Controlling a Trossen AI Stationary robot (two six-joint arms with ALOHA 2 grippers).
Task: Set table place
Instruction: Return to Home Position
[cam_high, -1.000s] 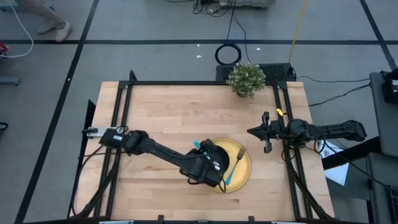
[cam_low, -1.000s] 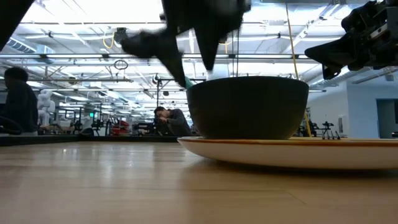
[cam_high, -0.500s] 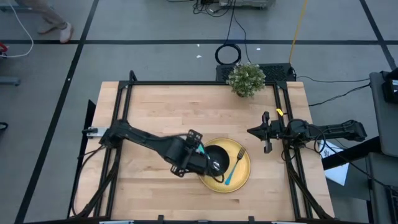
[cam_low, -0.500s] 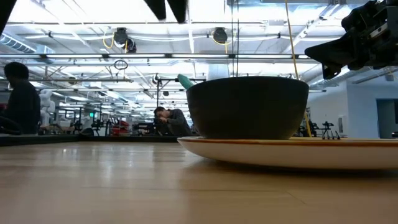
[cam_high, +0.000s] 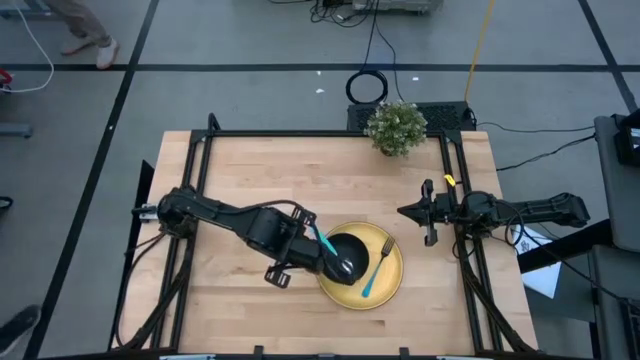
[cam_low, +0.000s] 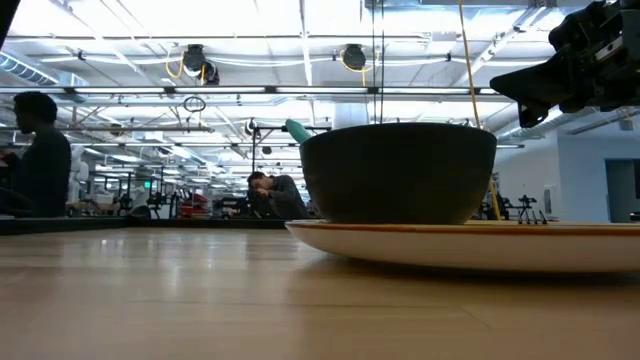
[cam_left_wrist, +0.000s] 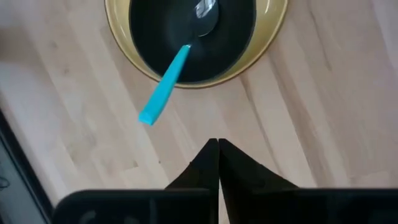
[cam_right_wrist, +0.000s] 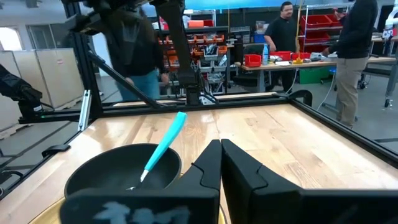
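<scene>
The yellow plate (cam_high: 390, 283) lies on the table (cam_high: 270, 170), just ahead of the left gripper (cam_left_wrist: 217, 145). The black bowl (cam_high: 348, 256) stands on the plate, on the half nearer that gripper's fingers (cam_left_wrist: 233, 167).

The spoon (cam_left_wrist: 166, 85) rests with its metal end inside the bowl. Its turquoise handle leans over the bowl's rim toward the left fingers, and the handle's end juts out past the plate's rim, above bare wood.

The fork (cam_high: 377, 268) lies flat on the plate on the far side of the bowl from those fingers, close beside the bowl. Its tines point toward the potted plant (cam_high: 396, 127) at the table's far edge.

The left fingers are pressed together tip to tip and hold nothing. They hang above bare table, a little short of the plate's rim and apart from the spoon's handle.

The right gripper (cam_right_wrist: 216, 144) waits near the table's right rail, raised above the wood. Its fingers are closed against each other and empty. Beyond their tips and lower down lie the plate, the bowl and the spoon's slanting handle, well apart from them. The fork is on the side of the bowl nearer these fingers.

Several people (cam_right_wrist: 354, 50) stand in the room beyond the table.
</scene>
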